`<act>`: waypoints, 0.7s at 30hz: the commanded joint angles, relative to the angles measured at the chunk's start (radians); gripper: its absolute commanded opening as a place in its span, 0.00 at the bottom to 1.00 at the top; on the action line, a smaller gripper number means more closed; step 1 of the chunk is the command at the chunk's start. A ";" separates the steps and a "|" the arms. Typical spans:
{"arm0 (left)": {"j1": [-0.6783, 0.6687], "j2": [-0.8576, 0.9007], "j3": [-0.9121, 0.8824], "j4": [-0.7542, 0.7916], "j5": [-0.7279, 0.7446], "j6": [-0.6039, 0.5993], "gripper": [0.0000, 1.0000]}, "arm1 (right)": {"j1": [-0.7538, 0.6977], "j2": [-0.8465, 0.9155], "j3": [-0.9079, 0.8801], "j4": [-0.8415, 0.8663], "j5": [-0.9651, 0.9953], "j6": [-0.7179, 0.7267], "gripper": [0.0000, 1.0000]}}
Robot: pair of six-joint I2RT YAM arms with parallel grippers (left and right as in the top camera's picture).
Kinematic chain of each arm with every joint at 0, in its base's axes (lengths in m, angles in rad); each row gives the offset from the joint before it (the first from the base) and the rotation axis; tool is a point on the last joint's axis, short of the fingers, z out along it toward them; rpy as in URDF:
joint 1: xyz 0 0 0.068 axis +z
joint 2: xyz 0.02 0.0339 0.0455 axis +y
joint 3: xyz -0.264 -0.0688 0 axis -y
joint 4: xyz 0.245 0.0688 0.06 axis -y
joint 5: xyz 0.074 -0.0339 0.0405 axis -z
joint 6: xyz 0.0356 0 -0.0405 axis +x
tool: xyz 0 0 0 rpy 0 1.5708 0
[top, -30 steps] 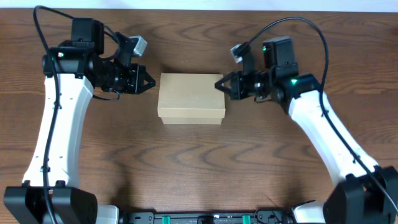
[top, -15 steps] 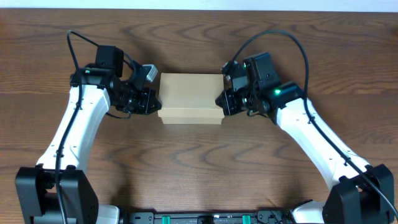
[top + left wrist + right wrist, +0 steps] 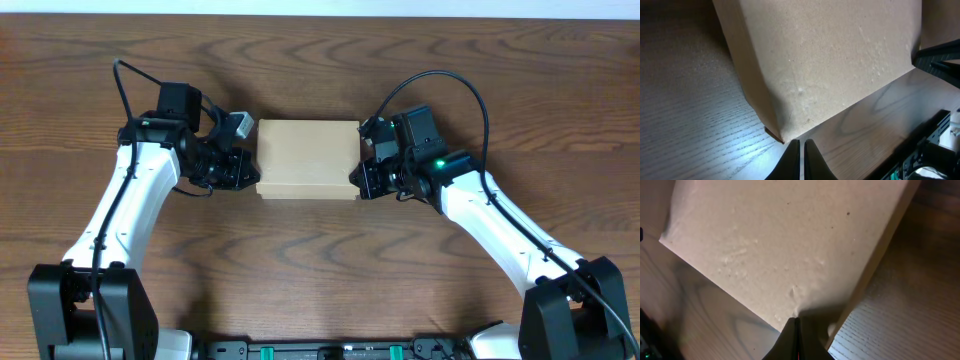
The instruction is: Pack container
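Both hands have closed in since a second ago, from standing apart to sitting right at the container's short ends; the container itself has barely shifted. Overhead, the container (image 3: pixel 308 160) lies shut on the tabletop (image 3: pixel 320 270), a bit toward 12 o'clock of centre, long edges running 9 to 3. The left hand (image 3: pixel 243 168) is at its 9 o'clock end, near the lower corner. The right hand (image 3: pixel 357 178) is at the 3 o'clock end, toward 4, also by the lower corner. On the left wrist view, the left hand (image 3: pixel 801 150) has its fingers almost pressed together, only a thin slit, with the tips just short of the container (image 3: pixel 825 65) bottom corner. On the right wrist view, the right hand (image 3: pixel 796 330) is pressed together, tips at the container (image 3: pixel 785 245) lid edge. Bare wood spreads at 6 o'clock, with a narrower strip at 12.
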 commanded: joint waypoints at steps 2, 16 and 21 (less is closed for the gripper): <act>-0.001 -0.008 -0.005 -0.004 -0.004 -0.031 0.06 | 0.006 -0.004 0.014 0.003 -0.064 0.013 0.02; -0.033 -0.290 -0.005 -0.078 -0.083 -0.068 0.06 | 0.006 -0.349 0.066 -0.128 -0.012 0.021 0.02; -0.074 -0.491 -0.005 -0.158 -0.139 -0.075 0.06 | 0.008 -0.541 0.066 -0.332 0.054 0.007 0.02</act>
